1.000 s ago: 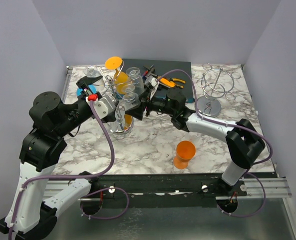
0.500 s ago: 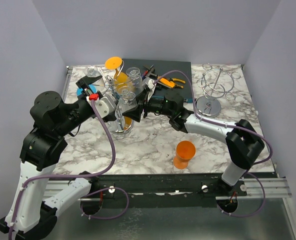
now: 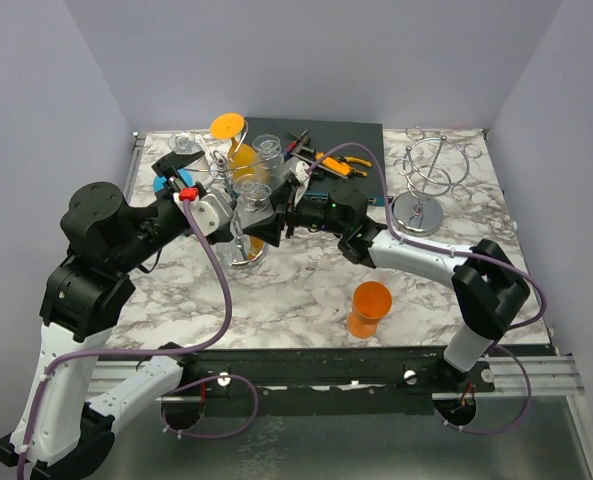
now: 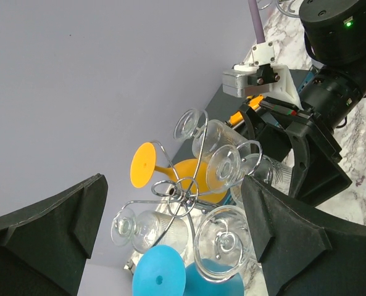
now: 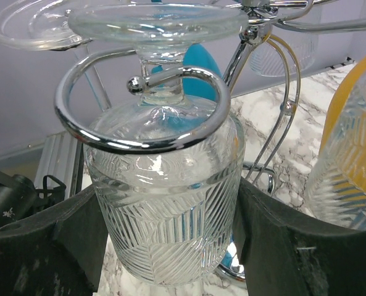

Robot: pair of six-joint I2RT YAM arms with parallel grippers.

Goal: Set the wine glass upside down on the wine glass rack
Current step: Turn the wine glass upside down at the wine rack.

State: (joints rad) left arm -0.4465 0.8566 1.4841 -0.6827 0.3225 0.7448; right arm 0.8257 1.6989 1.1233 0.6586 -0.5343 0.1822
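The wine glass (image 5: 164,185) is upside down: its flat foot is on top, its bowl hangs below, and its long axis runs straight up and down. The stem passes through one chrome loop of the wine glass rack (image 4: 184,192), and the foot lies just above that loop; whether it rests on the wire cannot be told. The mouth of the ribbed bowl points at the table.

The right gripper (image 5: 164,237) is clamped on the bowl, with its dark fingers (image 5: 53,246) pressed against either side of the glass below the loop. In the top view this arm reaches across from the right to the rack, which stands in the left rear part of the marble table (image 3: 306,290).

Other glasses hang inverted on neighbouring loops: an orange glass (image 4: 189,176) just beside the held one, a blue glass (image 4: 161,277), and several clear ones.

The left gripper (image 4: 170,182) hovers beside the rack on its left with its jaws spread wide and nothing between them.

Farther out, a dark mat (image 3: 346,140) with hand tools lies behind the rack, a second chrome rack (image 3: 421,190) stands at the right rear, and a lone orange cup (image 3: 369,308) stands near the front edge.
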